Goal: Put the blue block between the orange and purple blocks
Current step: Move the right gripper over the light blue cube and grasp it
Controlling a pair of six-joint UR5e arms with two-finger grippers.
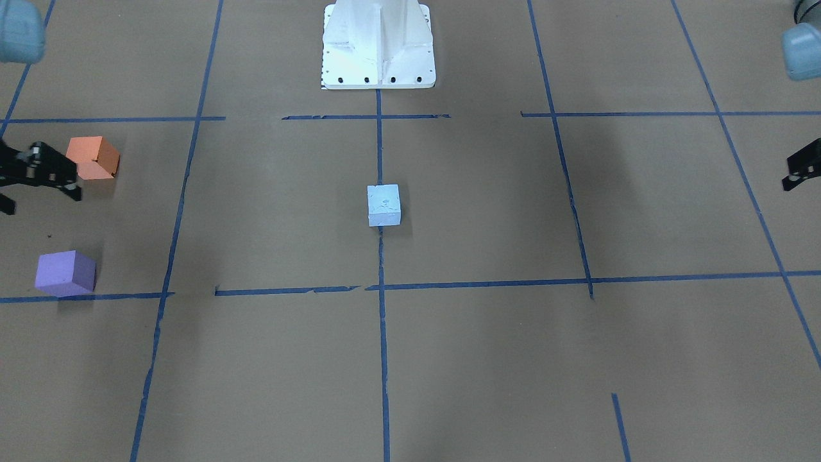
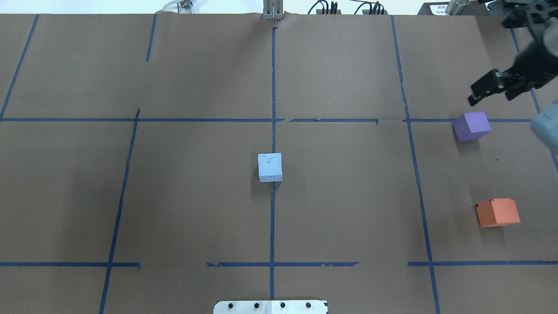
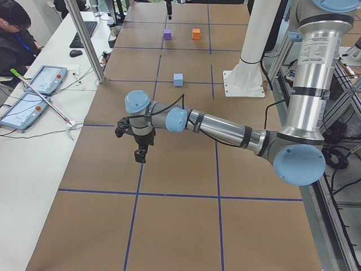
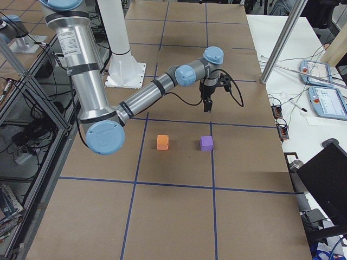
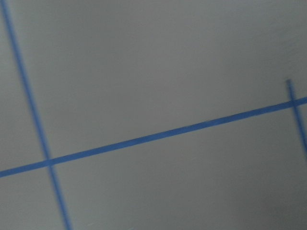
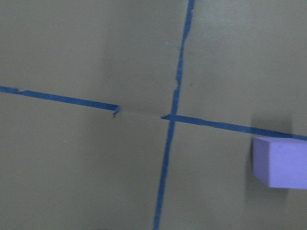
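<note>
The light blue block (image 1: 383, 205) sits alone at the table's middle on a tape line; it also shows in the overhead view (image 2: 270, 167). The orange block (image 2: 497, 212) and the purple block (image 2: 471, 126) stand apart at the robot's right end, with bare paper between them. My right gripper (image 2: 490, 98) hovers open and empty above the table near the purple block (image 6: 280, 163), touching nothing. My left gripper (image 3: 140, 153) hangs over the table's left end, far from all blocks. One splayed finger (image 1: 790, 179) shows at the front view's edge; it looks open and empty.
The white robot base (image 1: 378, 45) stands at the table's near-robot edge. Blue tape lines grid the brown paper. An operator (image 3: 14, 34), tablets (image 3: 45, 79) and a metal post (image 3: 84, 39) are on the side bench beyond the table's far edge.
</note>
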